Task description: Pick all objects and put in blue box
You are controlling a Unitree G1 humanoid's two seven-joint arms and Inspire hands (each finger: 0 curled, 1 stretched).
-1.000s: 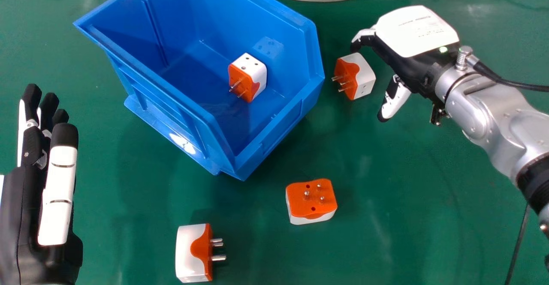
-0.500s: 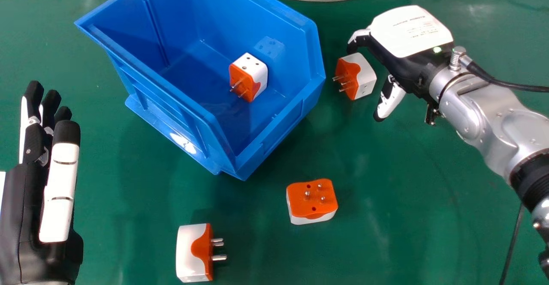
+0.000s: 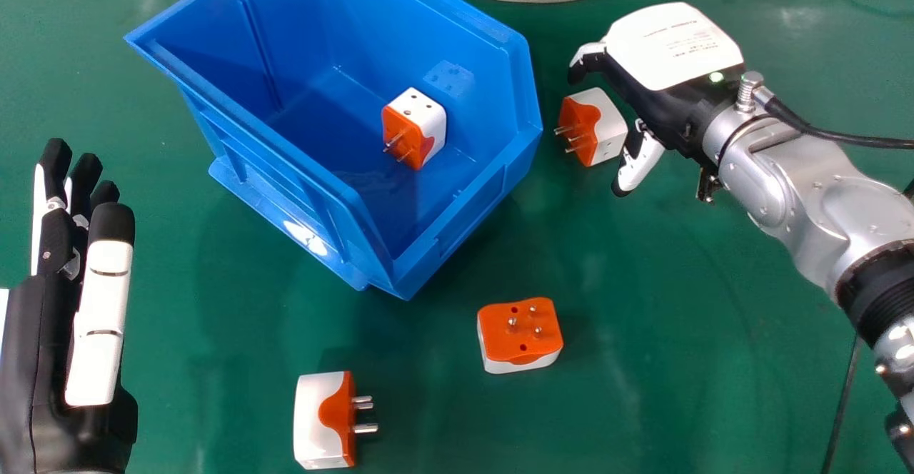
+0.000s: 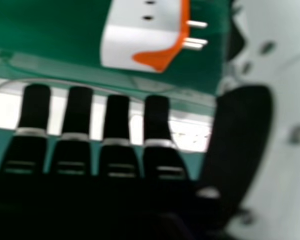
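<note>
Green and smooth, the bench (image 3: 643,388) may give little grip, so a plug nudged off-centre would probably slide or turn instead of settling into a grasp. The blue box (image 3: 285,188) stands on its far side, open at the top, and its wall seems the main hazard: a low carry could knock it, or a hand sweeping left too soon could shove it along. At the far right, the right robot hand (image 3: 671,49) is wide, curved over the outside plug (image 3: 607,128) with nothing gripped; whether it touches it I cannot tell. The left robot hand (image 3: 43,345) lies at the left, fingers straight. The outside plug sits just right of the box, so closing with the thumb lagging could push it against the wall. One boxed plug (image 3: 425,120) rests inside, towards the right; another dropped from high up could bounce off it. Two more wait on the near side: the left near plug (image 3: 318,420) on its side, and the right near plug (image 3: 520,338) prongs up, likely an awkward top grasp. Smallest, the outside plug's prongs (image 3: 568,131) point left at the box and might catch its rim if lifted too little.
</note>
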